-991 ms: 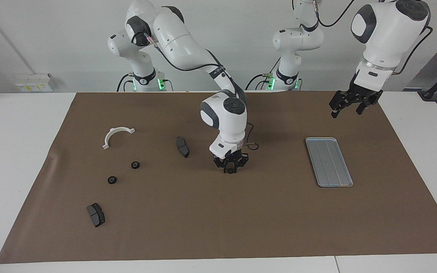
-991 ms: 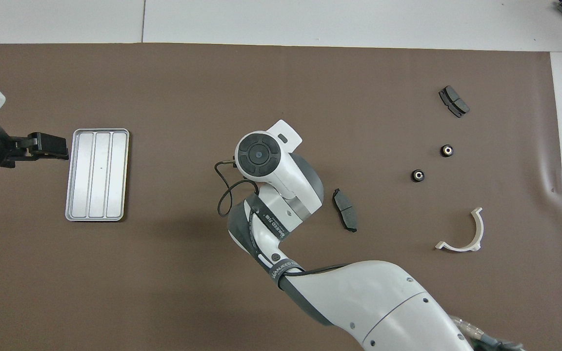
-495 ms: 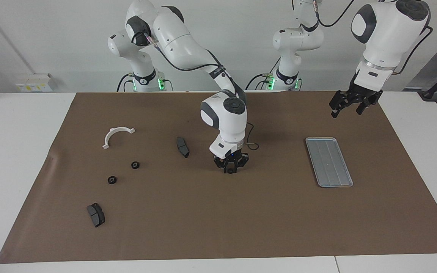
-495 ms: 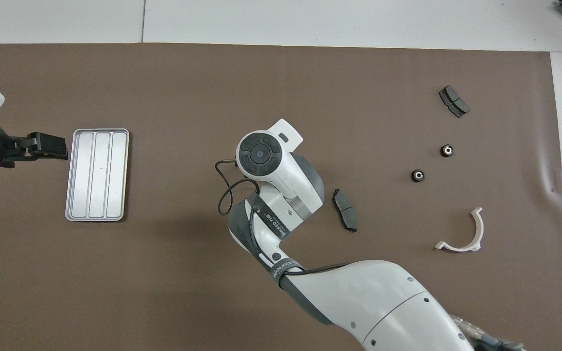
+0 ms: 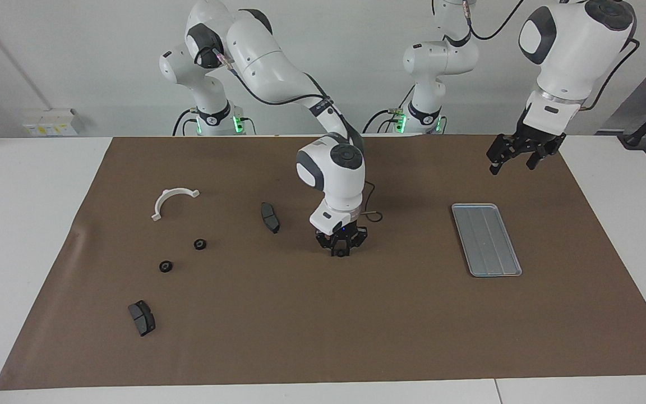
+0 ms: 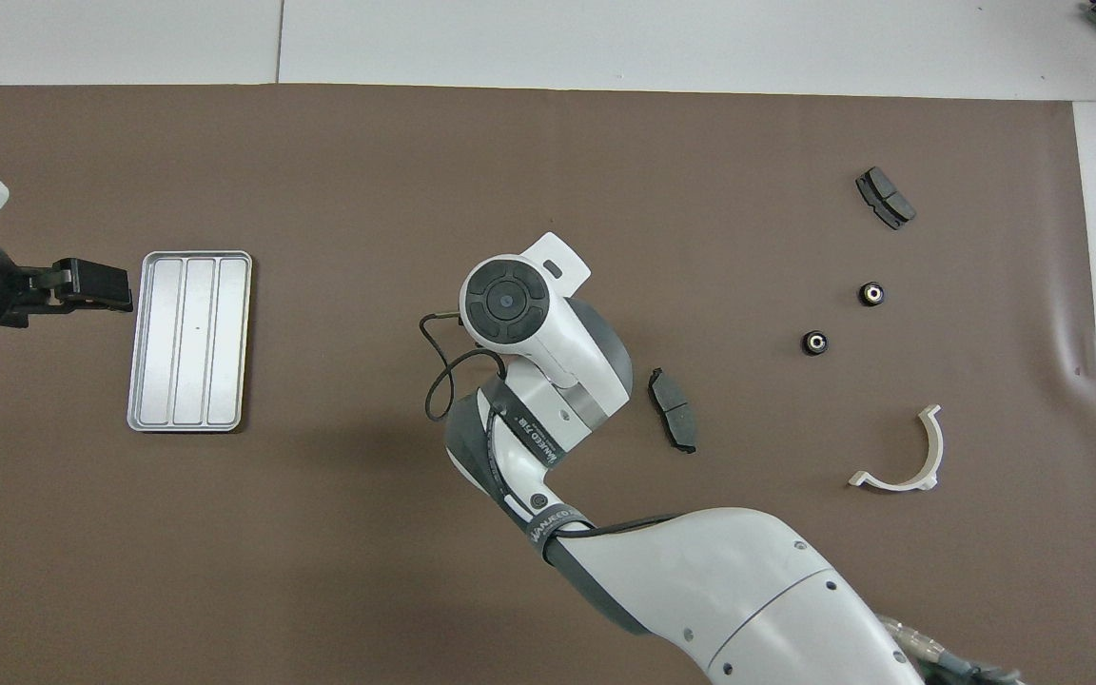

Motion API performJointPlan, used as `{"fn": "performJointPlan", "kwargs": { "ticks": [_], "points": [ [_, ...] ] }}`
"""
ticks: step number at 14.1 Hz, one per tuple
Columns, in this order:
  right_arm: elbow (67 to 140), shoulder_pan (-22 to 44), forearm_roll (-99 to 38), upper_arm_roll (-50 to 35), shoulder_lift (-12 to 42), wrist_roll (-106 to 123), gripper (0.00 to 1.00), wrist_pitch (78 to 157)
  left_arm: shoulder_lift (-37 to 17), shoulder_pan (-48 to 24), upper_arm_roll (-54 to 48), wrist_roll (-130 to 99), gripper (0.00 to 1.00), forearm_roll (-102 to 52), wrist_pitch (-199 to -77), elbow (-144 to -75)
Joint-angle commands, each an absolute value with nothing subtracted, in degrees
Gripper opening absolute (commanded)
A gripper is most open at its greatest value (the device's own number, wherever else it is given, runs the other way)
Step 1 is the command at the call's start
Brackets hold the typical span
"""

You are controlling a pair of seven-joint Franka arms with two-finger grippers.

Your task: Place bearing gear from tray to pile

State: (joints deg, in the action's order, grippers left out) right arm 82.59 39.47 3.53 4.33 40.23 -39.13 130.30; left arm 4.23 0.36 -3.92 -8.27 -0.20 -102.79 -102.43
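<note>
Black gear (image 5: 342, 252) in right end effector (image 5: 341, 252)

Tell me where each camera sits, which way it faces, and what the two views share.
Facing view: high across the table, looking at both robots; both arms show, the right pincer low over the brown mat, the left pincer raised near the tray.
Overhead view: above the robots' end, looking steeply down; the right arm's wrist and the left pincer show.
Shared: tray, white bracket, two bearing gears, two brake pads.
</note>
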Motion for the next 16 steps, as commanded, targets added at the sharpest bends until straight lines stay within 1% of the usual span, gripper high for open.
{"fn": "performJointPlan", "kwargs": {
  "ticks": [1, 3, 4, 5, 6, 7, 13, 16],
  "points": [
    [83.06, 39.73, 4.39, 4.13, 39.99, -40.34, 0.43, 129.46, 5.98, 0.79, -3.96, -7.82, 1.0, -1.05, -103.62, -104.33],
    [83.32, 39.73, 4.39, 4.13, 39.99, -40.34, 0.42, 129.55, 5.98, 0.79, -3.96, -7.82, 1.0, -1.05, -103.62, -104.33],
    [83.32, 39.73, 4.39, 4.04, 39.99, -40.34, 0.39, 129.55, 5.98, 0.79, -3.96, -7.82, 1.0, -1.05, -103.62, -104.41],
    [83.32, 39.73, 4.39, 4.13, 39.99, -40.34, 0.29, 129.64, 5.98, 0.79, -3.96, -7.74, 1.0, -1.05, -103.62, -104.41],
    [83.32, 39.73, 4.39, 4.13, 39.99, -40.34, 0.16, 129.73, 5.98, 0.79, -3.96, -7.73, 1.0, -1.05, -103.62, -104.33],
    [83.32, 39.73, 4.39, 4.13, 40.08, -40.34, 0.0, 129.81, 5.98, 0.79, -3.96, -7.82, 1.0, -1.05, -103.62, -104.41],
    [82.8, 39.38, 4.39, 4.13, 39.99, -40.25, 0.0, 128.85, 5.98, 0.79, -3.96, -7.82, 1.0, -1.05, -103.62, -104.33],
    [82.97, 37.71, 4.48, 4.83, 37.89, -39.81, 0.0, 127.35, 5.98, 0.79, -3.96, -7.82, 1.0, -1.05, -103.62, -104.33]
  ]
}}
